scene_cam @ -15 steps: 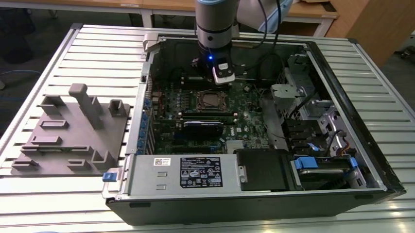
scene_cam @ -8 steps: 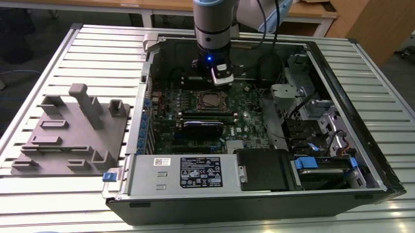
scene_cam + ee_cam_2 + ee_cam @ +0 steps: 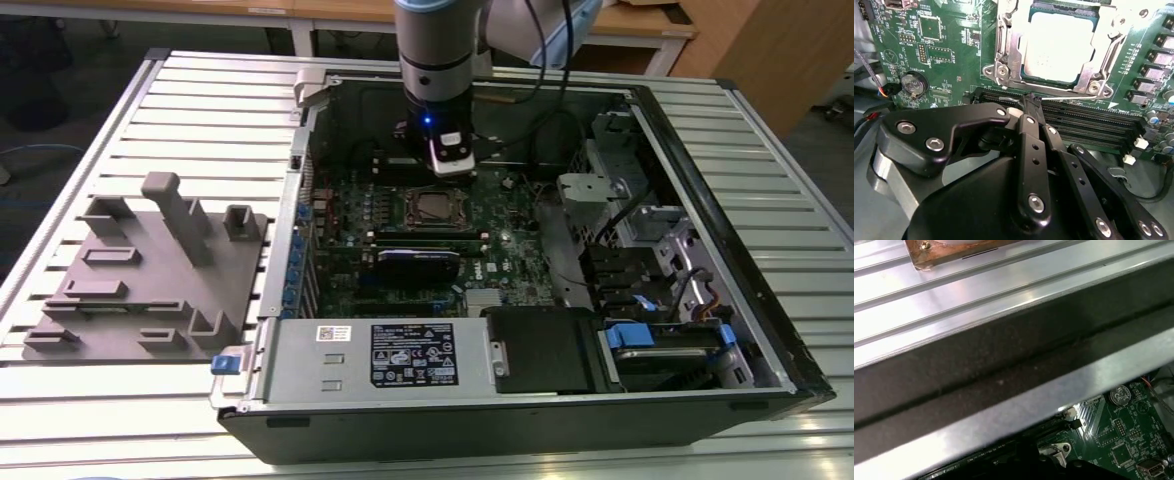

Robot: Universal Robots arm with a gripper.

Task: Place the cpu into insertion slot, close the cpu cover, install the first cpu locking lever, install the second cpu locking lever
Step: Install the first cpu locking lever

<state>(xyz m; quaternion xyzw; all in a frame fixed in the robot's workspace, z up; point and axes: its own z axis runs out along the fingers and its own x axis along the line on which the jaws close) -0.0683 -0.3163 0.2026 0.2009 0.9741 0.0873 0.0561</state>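
Observation:
In the second wrist view the cpu (image 3: 1056, 47) lies flat in the insertion slot (image 3: 1093, 86), its silver-grey top showing through the window of the cpu cover (image 3: 1005, 47), which lies down over it. A thin silvery locking lever (image 3: 1069, 95) runs along the socket's near edge. My gripper (image 3: 1032, 101) is shut, its black fingertips together at the end of that lever and touching it. From the exterior view, the gripper (image 3: 451, 163) hangs just behind the socket (image 3: 430, 206) on the green board (image 3: 507, 235).
The open computer case (image 3: 694, 190) lies on a slatted aluminium table (image 3: 200, 100). A grey fixture block (image 3: 154, 270) stands at the exterior view's left. Black memory slots (image 3: 1089, 125) lie beside the socket, with a coin battery (image 3: 913, 84) and cables (image 3: 874, 90) near.

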